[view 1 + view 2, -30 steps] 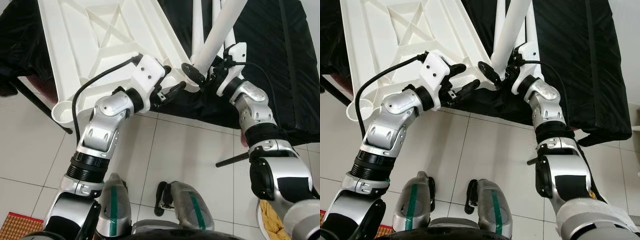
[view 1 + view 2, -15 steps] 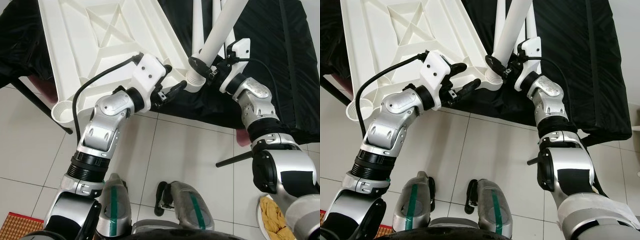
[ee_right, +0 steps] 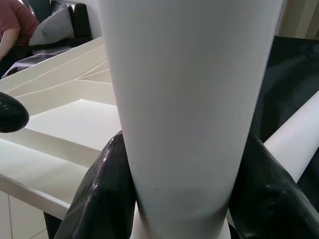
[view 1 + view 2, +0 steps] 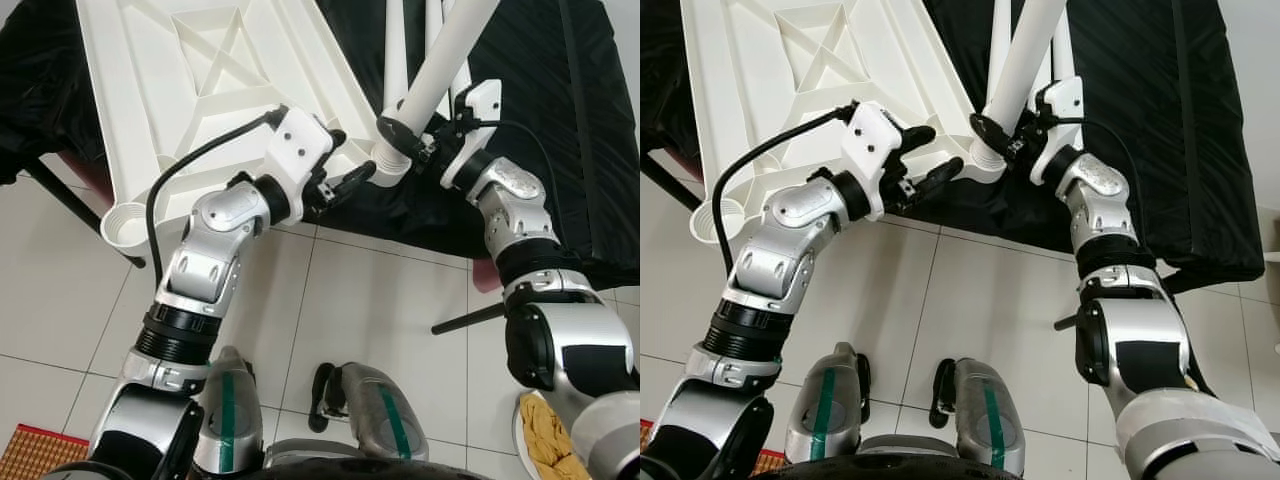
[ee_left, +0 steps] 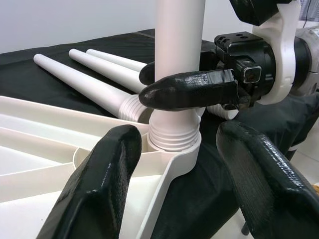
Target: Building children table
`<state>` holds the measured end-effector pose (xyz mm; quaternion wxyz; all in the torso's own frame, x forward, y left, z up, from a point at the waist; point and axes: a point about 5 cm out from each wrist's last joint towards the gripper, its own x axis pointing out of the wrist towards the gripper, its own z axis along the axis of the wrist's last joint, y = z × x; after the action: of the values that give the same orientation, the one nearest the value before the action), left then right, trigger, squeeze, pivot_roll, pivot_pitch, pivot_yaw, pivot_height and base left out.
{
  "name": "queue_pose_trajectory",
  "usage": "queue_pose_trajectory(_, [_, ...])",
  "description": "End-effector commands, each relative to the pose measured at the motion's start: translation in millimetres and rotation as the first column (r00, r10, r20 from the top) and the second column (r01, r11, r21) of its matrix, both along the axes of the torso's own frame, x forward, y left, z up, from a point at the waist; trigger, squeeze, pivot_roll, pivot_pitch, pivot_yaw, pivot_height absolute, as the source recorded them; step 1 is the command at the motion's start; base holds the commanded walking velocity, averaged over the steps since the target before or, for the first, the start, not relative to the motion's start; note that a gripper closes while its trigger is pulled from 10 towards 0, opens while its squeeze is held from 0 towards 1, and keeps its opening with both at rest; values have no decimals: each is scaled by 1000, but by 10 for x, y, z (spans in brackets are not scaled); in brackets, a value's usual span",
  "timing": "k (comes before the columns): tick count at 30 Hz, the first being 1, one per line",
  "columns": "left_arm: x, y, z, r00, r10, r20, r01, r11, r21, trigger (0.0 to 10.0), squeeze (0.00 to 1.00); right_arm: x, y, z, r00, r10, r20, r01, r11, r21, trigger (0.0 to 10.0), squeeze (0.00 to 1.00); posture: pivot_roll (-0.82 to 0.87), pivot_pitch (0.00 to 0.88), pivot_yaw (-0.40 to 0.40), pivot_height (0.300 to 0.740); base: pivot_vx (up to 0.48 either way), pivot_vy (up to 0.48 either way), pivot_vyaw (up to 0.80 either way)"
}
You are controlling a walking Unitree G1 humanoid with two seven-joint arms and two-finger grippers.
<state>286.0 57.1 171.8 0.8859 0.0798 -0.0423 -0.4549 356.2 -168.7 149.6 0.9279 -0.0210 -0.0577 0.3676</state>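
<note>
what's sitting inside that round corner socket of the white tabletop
The threaded end of a white table leg stands in the corner socket, with the right gripper clamped on the leg just above. The socket wall hides how deep the thread has gone. The left gripper is open beside it.

Home room: pale tiled floor (image 4: pixel 380 300), black-draped table (image 4: pixel 560 120), woven mat (image 4: pixel 30 455).

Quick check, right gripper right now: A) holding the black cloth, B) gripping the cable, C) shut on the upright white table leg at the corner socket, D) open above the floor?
C: the right gripper has both black fingers pressed against the white table leg, whose threaded end sits in the corner socket of the tabletop.
</note>
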Motion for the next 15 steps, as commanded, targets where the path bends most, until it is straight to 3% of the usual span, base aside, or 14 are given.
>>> queue_pose_trajectory(1, [7,-4,-13,999,54,-2,-54,999,-4,10000,0,-34,-26,-69,999,-27,-28,28,999,37,10000,0,41,45,-67,740,0,0,0])
queue_pose_trajectory(15, [-16,1,-27,999,54,-7,-54,999,-4,10000,0,-155,121,-58,967,-254,25,247,957,150,10000,0,41,57,-72,740,0,0,0])
